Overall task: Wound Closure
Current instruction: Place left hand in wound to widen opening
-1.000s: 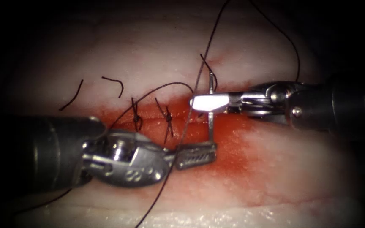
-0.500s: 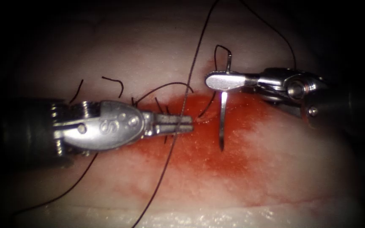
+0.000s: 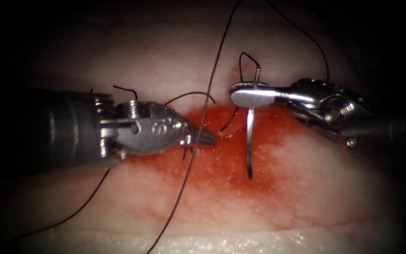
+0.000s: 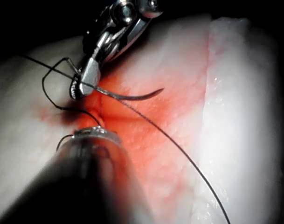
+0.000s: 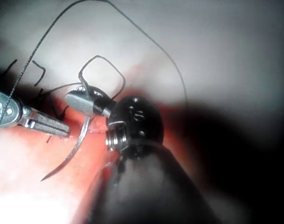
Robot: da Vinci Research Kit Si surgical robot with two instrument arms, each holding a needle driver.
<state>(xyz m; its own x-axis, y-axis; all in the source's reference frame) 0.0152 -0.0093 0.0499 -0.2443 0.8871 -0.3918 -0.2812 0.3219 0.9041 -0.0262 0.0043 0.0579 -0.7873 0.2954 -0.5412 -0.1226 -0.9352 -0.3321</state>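
In right pincer [image 3: 233, 94]: needle [image 3: 249, 141] (thread [image 3: 198, 136] across)

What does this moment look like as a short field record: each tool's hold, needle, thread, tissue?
right tool: shut on the needle near its thread end
left tool: shut, holding nothing, tips at the cut
needle: free of the tissue, tip hanging over the red fluid
thread: crosses the cut past the left tool's tips
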